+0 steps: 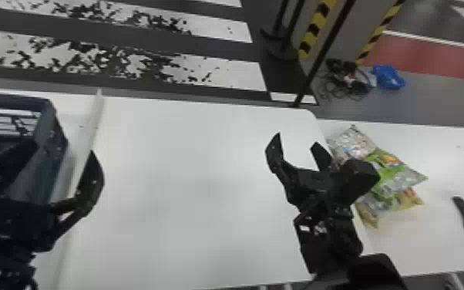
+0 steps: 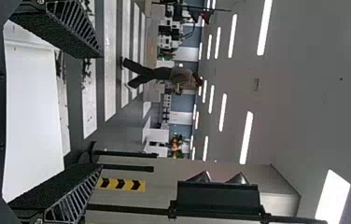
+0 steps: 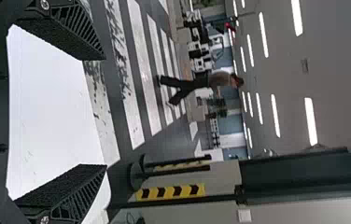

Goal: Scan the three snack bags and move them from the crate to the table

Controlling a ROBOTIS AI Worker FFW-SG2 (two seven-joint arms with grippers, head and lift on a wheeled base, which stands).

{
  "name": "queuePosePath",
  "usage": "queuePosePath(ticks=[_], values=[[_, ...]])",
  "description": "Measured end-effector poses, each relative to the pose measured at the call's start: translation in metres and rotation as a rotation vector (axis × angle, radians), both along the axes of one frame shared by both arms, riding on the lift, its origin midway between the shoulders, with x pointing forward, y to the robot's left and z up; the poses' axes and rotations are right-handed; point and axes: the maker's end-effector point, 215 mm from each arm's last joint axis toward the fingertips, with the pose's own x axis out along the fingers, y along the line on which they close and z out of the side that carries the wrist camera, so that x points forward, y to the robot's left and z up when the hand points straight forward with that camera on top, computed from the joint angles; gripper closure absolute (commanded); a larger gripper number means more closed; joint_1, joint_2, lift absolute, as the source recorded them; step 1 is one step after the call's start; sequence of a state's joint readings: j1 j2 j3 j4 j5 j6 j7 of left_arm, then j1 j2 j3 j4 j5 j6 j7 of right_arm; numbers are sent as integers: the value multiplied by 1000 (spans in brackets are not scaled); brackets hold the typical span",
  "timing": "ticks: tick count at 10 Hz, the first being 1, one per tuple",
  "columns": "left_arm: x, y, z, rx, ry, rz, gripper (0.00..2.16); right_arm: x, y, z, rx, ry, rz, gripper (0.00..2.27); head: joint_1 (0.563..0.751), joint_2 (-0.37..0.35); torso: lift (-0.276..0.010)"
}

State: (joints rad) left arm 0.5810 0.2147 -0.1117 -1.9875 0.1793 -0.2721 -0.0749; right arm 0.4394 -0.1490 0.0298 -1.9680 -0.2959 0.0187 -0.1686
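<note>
- Crinkly green, yellow and silvery snack bags (image 1: 391, 169), seemingly all three, overlap on the white table (image 1: 435, 239); moving looks done
- Scanning: can't tell
- Dark-blue plastic crate (image 1: 56, 154) partly hidden
- Black two-fingered left gripper (image 1: 62, 148), right gripper (image 1: 296, 139): wide, empty

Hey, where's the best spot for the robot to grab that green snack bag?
Probably the right-hand corner, pinched from the right, above and below: the green snack bag lies fairly flat over a yellow bag, and that pointed corner juts out past it.
</note>
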Motion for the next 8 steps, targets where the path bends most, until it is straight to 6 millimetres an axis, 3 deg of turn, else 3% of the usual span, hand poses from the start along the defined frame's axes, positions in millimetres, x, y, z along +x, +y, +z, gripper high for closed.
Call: queuePosePath(ticks=[2, 3, 4, 8], values=[[-7, 17, 0, 7, 81, 30, 29, -21, 76, -10, -12, 28, 116, 63, 695, -21, -62], [-11, 26, -1, -2, 120, 44, 29, -33, 92, -15, -17, 56, 147, 70, 695, 32, -62], [-18, 33, -2, -9, 146, 54, 29, -48, 97, -21, -26, 101, 167, 80, 695, 60, -62], [-62, 32, -21, -11, 214, 45, 36, -109, 68, -26, -45, 155, 136, 93, 695, 31, -62]])
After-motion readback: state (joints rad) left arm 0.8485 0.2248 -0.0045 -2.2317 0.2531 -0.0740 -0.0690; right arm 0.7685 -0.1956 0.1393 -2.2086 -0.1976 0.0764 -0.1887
